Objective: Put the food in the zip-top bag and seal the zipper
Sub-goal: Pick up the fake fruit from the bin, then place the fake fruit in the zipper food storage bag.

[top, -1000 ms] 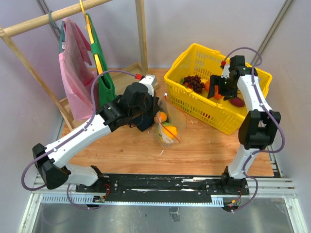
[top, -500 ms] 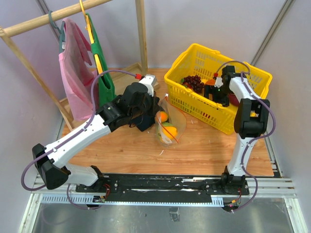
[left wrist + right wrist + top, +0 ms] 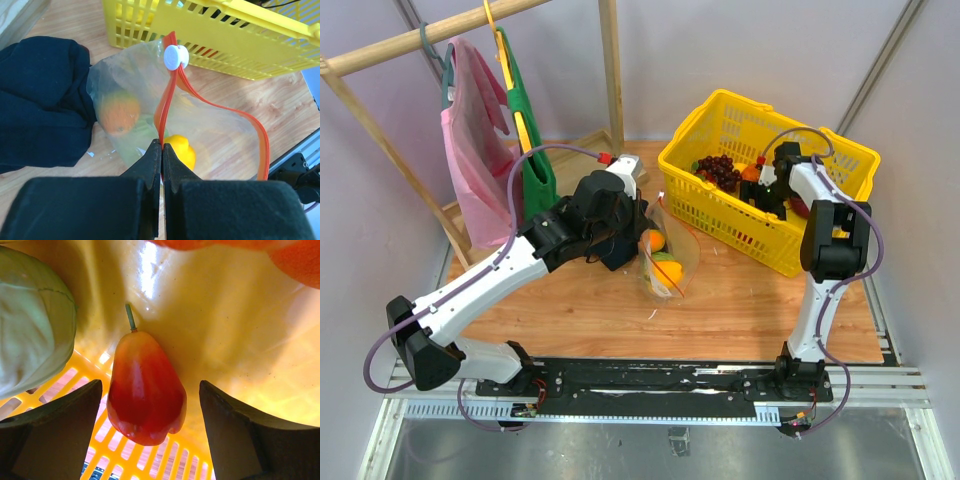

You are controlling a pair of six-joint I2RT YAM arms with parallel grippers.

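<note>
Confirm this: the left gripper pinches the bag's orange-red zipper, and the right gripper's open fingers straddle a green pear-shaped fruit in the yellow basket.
The colour is wrong: the right wrist view shows a red fruit with only a green stem. The rest holds: the left gripper pinches the zipper, and the right gripper, fingers open, straddles that fruit in the yellow basket.

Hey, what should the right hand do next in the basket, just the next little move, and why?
Probably close the right hand on the red pear-shaped fruit: its open fingers stand on either side of the fruit, which lies on the floor of the yellow basket. The left hand is shut on the zipper, holding the mouth of the zip-top bag open for it.
</note>
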